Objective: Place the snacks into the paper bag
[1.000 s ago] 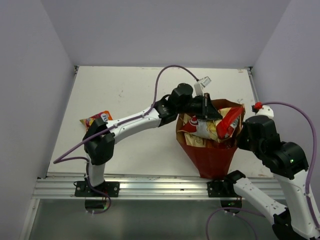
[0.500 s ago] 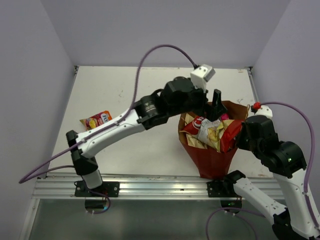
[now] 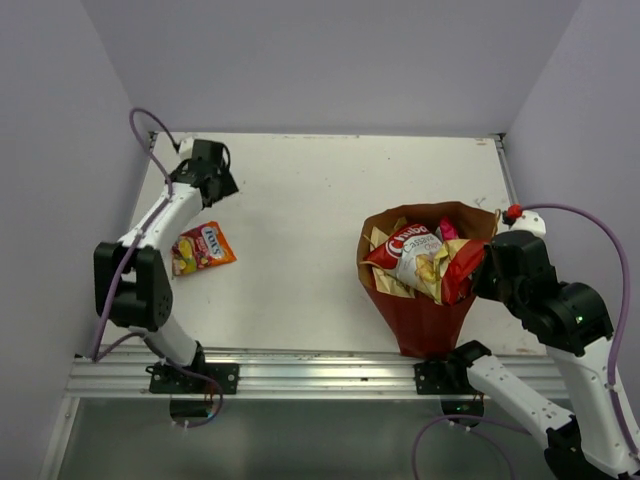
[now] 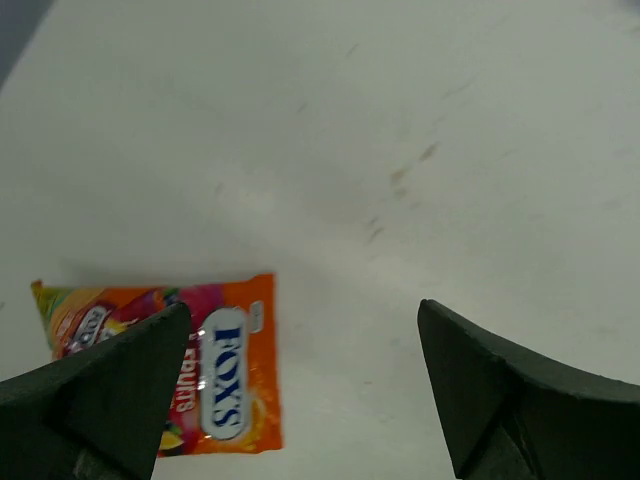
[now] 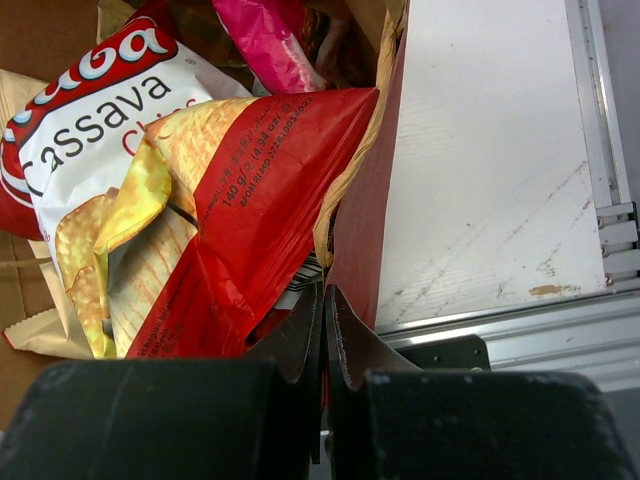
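The reddish-brown paper bag (image 3: 425,310) stands open at the front right, with several snacks in it. A red-and-white cassava packet (image 3: 410,250) lies on top, and a magenta one (image 3: 447,230) shows behind it. My right gripper (image 5: 323,298) is shut on the paper bag's right wall, beside a red packet (image 5: 250,200) and the cassava packet (image 5: 90,130). A small red-yellow "FOX'S" packet (image 3: 203,247) lies flat on the table at the left. My left gripper (image 3: 212,180) hovers just behind it. In the left wrist view the left gripper (image 4: 305,320) is open and empty, with the "FOX'S" packet (image 4: 215,375) under its left finger.
The white table (image 3: 300,220) is walled at the back and on both sides. An aluminium rail (image 3: 300,375) runs along the near edge and carries both arm bases. The right arm's purple cable (image 3: 590,215) loops over the right edge.
My left gripper opened above the bag and let a packet go into it. The left arm then swung far left, over the small packet. The right arm has not moved.
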You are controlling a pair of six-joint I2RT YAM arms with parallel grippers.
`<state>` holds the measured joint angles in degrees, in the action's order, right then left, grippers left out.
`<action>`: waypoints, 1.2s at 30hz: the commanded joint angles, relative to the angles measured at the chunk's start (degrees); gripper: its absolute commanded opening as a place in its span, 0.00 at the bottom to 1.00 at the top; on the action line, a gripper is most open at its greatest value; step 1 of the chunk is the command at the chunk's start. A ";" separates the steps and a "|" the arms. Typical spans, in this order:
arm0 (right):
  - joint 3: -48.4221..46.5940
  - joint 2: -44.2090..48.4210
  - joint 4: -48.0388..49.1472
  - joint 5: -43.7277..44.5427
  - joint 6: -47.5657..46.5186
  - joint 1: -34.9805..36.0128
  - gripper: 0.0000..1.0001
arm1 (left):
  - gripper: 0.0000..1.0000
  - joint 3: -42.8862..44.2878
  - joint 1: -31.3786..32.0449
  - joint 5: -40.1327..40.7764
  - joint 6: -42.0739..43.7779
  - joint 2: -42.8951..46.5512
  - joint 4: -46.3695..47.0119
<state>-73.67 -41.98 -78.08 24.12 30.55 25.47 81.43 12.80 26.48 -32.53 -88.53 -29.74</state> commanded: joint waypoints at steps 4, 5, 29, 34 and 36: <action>-0.86 -0.47 -9.37 0.14 0.04 0.10 0.00 | 1.00 -8.04 -8.92 -1.26 -4.64 -4.89 -8.67; -0.86 -0.47 -9.37 0.05 0.04 0.10 0.00 | 1.00 -8.65 -9.10 -0.99 -4.38 -5.59 -8.50; 0.28 -1.53 -7.08 -1.70 0.57 0.10 0.00 | 0.00 -14.67 -13.51 -13.18 -1.39 -3.50 -5.15; -0.60 -2.06 -6.91 -1.53 0.31 0.10 0.00 | 0.00 0.81 -1.57 -17.50 -1.74 1.78 -7.79; -0.86 -2.23 -6.91 -1.27 0.30 0.10 0.00 | 0.00 8.28 3.87 -22.16 -2.96 1.35 -7.88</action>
<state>-73.69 -43.13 -78.15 24.29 30.59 25.47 78.30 8.88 13.39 -33.91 -92.40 -39.42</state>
